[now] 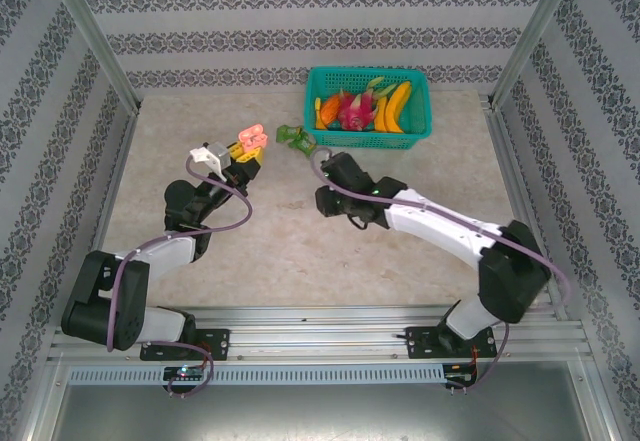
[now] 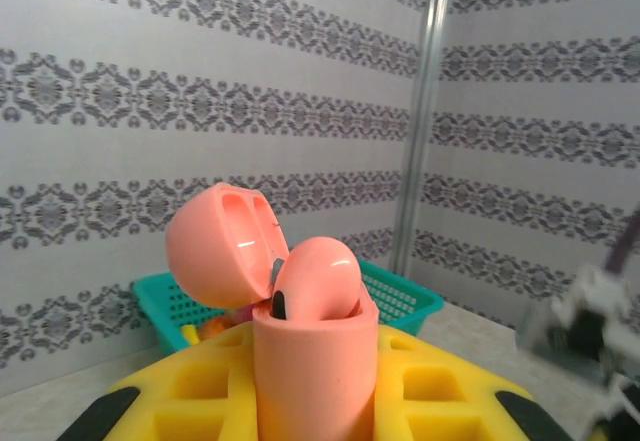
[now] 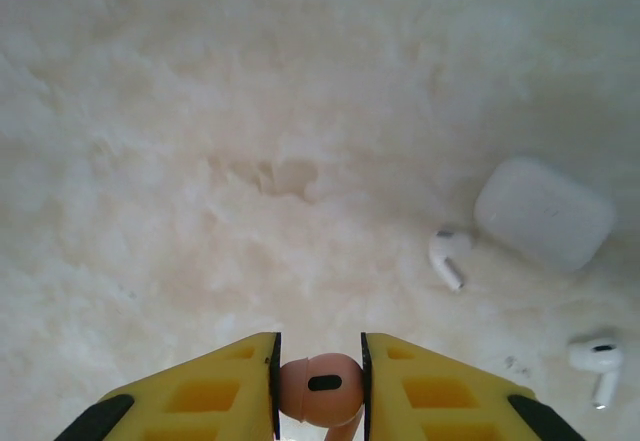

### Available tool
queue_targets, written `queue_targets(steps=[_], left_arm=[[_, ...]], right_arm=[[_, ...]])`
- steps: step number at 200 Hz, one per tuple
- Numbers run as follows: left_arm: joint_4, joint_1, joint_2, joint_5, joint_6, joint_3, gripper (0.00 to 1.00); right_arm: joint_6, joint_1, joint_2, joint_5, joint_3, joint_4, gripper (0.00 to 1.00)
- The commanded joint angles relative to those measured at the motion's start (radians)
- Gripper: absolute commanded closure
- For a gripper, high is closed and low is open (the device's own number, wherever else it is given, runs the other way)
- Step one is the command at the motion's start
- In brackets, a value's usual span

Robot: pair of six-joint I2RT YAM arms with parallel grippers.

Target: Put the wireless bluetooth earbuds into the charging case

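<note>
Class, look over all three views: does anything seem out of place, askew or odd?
A white earbud and a second white earbud lie loose on the table, outside the shut-looking white charging case beside them. Nothing else stands out.

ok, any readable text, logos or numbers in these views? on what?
None. No print shows on the open pink case, the pink earbud, the white case, the white earbuds or the teal basket.
The wall bands are ornament, not lettering.
</note>
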Motion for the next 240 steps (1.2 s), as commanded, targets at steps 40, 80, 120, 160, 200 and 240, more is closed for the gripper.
queue_targets(steps=[40, 80, 120, 160, 200, 240], left_arm=[[-0.084, -0.089, -0.003, 0.168, 0.015, 0.048, 1.0], [-0.105, -0.154, 0.051, 0.185, 0.038, 0.105, 1.0], [-0.063, -0.193, 0.113, 0.152, 0.023, 0.151, 1.0], [0.001, -0.217, 0.16, 0.04, 0.015, 0.16, 1.0], [0.069, -0.246, 0.189, -0.064, 0.008, 0.164, 1.0], [0.108, -0.271, 0.216, -0.115, -0.001, 0.191, 1.0]], right_arm=[[-0.106, -0.087, -0.211, -0.044, 0.029, 0.207, 0.73], [-0.148, -0.1, -0.26, -0.095, 0.038, 0.373, 0.72], [-0.133, -0.11, -0.251, -0.139, 0.031, 0.502, 0.72], [-0.067, -0.126, -0.222, -0.176, -0.006, 0.629, 0.72], [-0.034, -0.127, -0.191, -0.188, -0.04, 0.728, 0.72], [-0.019, -0.128, -0.161, -0.207, -0.05, 0.785, 0.72]])
